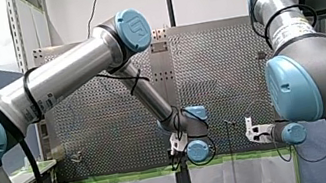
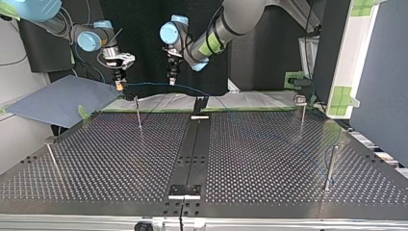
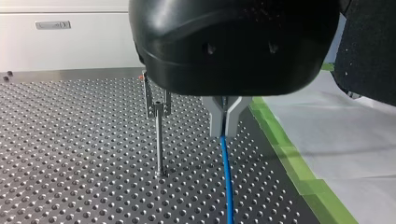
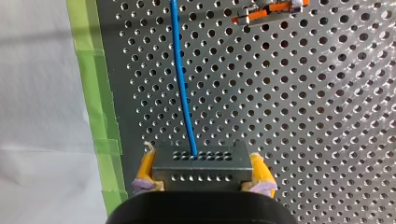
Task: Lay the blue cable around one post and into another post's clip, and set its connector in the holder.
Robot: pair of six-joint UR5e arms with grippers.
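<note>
The blue cable (image 2: 154, 85) hangs in a shallow line above the table's far edge in the top view. My right gripper (image 4: 201, 161), with yellow pads (image 4: 146, 167), is shut on the cable's dark grey connector (image 4: 201, 171); the cable (image 4: 180, 74) runs away from it over the perforated plate. Further along, my left gripper (image 3: 225, 133) is shut on the cable (image 3: 227, 182), which drops from its fingertips toward the plate. A thin post with a clip (image 3: 158, 112) stands just beside the left gripper. The black holder (image 2: 200, 104) sits at the far middle of the table.
Thin posts stand at the top view's left (image 2: 138, 113), far right (image 2: 302, 111), near right (image 2: 331, 166) and near left (image 2: 52, 156). Green tape (image 3: 289, 154) marks the plate's edge beside white sheeting. An orange-tipped clip (image 4: 271, 11) lies ahead of the right gripper.
</note>
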